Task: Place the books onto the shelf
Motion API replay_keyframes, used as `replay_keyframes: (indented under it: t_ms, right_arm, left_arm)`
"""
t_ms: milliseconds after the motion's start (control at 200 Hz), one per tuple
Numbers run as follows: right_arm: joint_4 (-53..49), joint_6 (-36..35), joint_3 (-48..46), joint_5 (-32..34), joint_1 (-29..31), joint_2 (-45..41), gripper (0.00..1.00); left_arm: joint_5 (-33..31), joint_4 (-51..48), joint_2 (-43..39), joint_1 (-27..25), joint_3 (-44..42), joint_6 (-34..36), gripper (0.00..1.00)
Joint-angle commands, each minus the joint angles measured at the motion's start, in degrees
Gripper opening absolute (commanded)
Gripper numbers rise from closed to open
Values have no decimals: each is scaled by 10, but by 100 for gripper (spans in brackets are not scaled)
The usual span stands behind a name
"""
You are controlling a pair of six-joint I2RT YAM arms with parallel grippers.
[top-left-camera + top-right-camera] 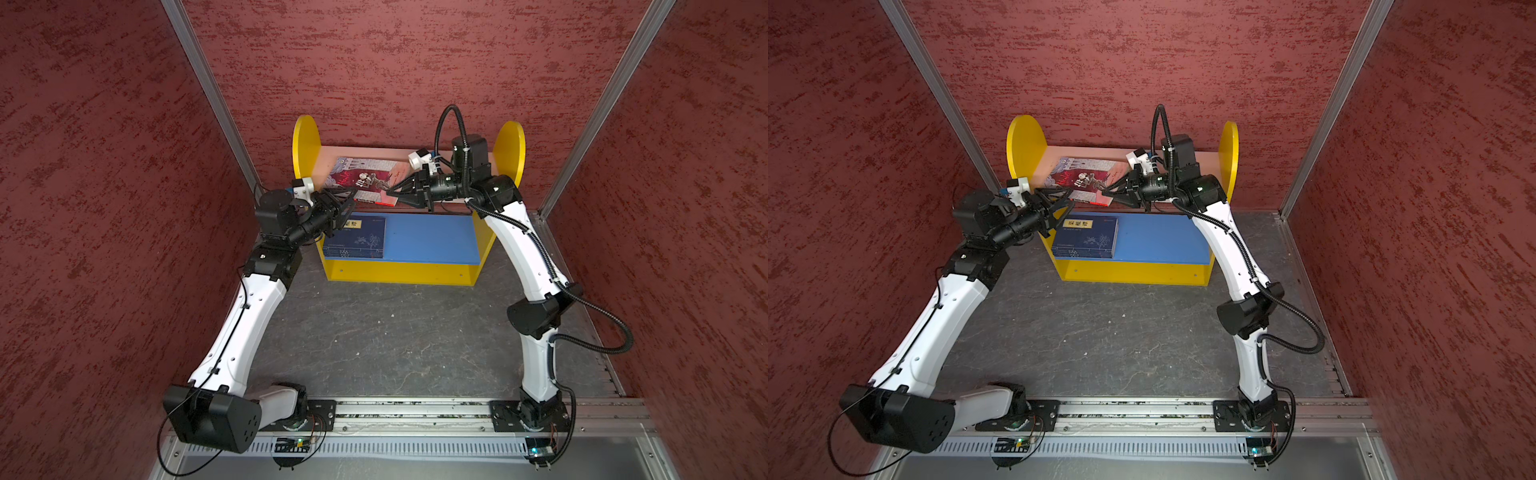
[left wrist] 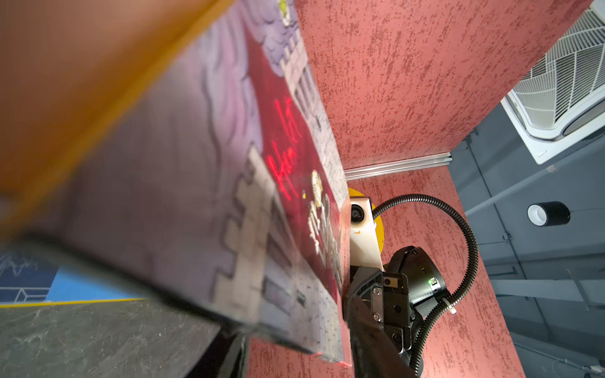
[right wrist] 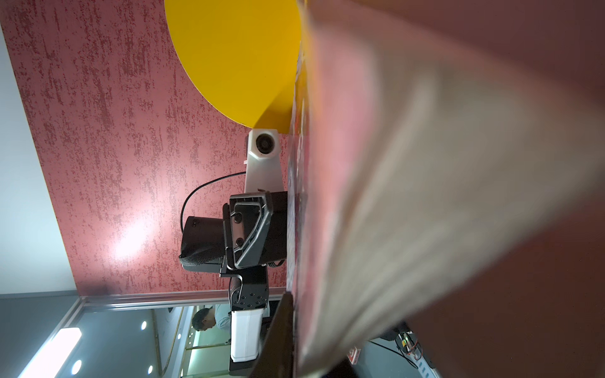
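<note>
Partly masked at its edges by the two arms, the pink-and-dark-red book point(image 1: 365, 178) sits tilted over the pale pink upper board point(image 1: 374, 150) of the shelf point(image 1: 305, 141). Whether it touches that board is hard to make out.

The right gripper point(image 1: 390, 190) reaches in from the right, its fingers clenched on the book's right edge. In the right wrist view the book point(image 3: 425, 196) fills most of the frame as a blur of page edges, so the pinch itself is hidden there.

The left gripper point(image 1: 353, 198) sits at the book's near left corner. Its fingers seem to bracket that corner, but I cannot tell whether they grasp it or stand free. The left wrist view shows the book point(image 2: 229, 196) sharp only at its far end.

Navy blue books point(image 1: 357, 239) lie stacked flat at the left end of the blue lower board point(image 1: 432, 239). The left gripper covers their far left corner, and their number cannot be counted.
</note>
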Motion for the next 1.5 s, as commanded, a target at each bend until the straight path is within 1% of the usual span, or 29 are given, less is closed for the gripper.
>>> replay_keyframes:
  t_ms: [0,205,496,621,726,817,882,937,987,1087,1137,1177,1197,1298,1418,1498]
  right_arm:
    - [16,-4,-5,-13,-3,-28,13]
    - [19,-10,-6,-32,-3,-30,12]
    - [34,-13,-19,-59,-3,-42,12]
    - [61,-4,-42,-65,-2,-47,12]
    - [74,4,-47,-65,-3,-44,12]
    - [75,4,-48,-63,-2,-39,13]
    - [75,6,-48,-59,-3,-36,15]
    - [79,9,-49,-56,-2,-35,15]
    - [79,10,-51,-52,-2,-35,19]
    - [74,10,-53,-44,-3,-34,33]
    - [72,8,-54,-37,-3,-35,39]
    - [69,7,-56,-33,-2,-37,43]
    - [68,6,-58,-30,-2,-38,44]
    - [63,3,-71,-16,-2,-46,49]
    - [50,-10,-100,5,-2,-61,50]
    - [61,-9,-136,16,-2,-79,51]
  left_arm:
    - [-4,-15,-16,2,0,6,55]
    - [-4,-13,-15,6,7,1,56]
    - [0,6,-15,15,-1,-30,46]
    - [3,14,-16,21,-1,-46,40]
    - [5,16,-17,24,-1,-57,34]
    - [5,18,-17,28,1,-66,26]
    - [5,19,-17,31,2,-72,19]
    - [5,18,-16,33,3,-75,16]
    - [5,15,-16,34,3,-78,12]
    - [3,7,-16,36,3,-87,6]
    - [1,1,-16,39,4,-93,4]
    - [0,0,-16,42,4,-97,0]
    - [-1,-1,-16,44,5,-99,0]
    - [-4,-10,-13,48,12,-105,0]
    - [-6,-8,-11,54,18,-115,0]
    - [-8,-2,-10,58,21,-122,0]
